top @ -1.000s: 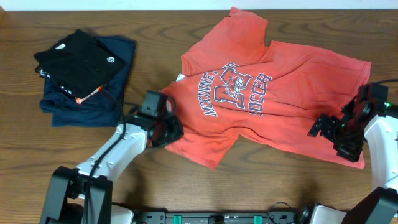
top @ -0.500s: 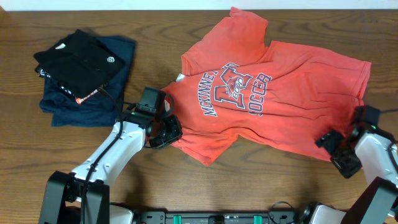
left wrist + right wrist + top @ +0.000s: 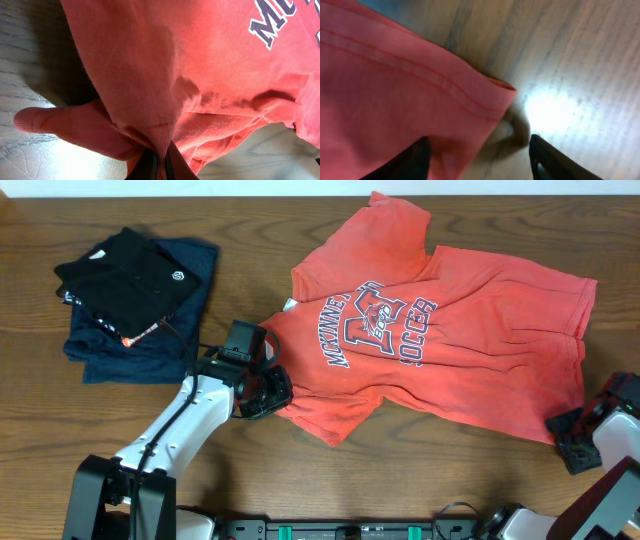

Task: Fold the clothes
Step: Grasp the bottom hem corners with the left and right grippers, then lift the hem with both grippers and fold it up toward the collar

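No fold yet: the T-shirt (image 3: 450, 330) sprawls print-up on the counter (image 3: 450, 480), left gripper (image 3: 161, 159) pinching its edge, right gripper (image 3: 480, 147) spread by the hem corner.

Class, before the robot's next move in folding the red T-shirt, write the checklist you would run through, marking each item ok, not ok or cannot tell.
1. Grip of left claw on T-shirt: ok, cloth pinched.
2. Grip of right claw on the hem: not ok, open at the shirt's corner.
3. Shirt lying flat: not ok, bunched near the left claw.
4. Gap between shirt and dark folded pile: ok, apart.
5. Number of layers pinched by the left claw: cannot tell.
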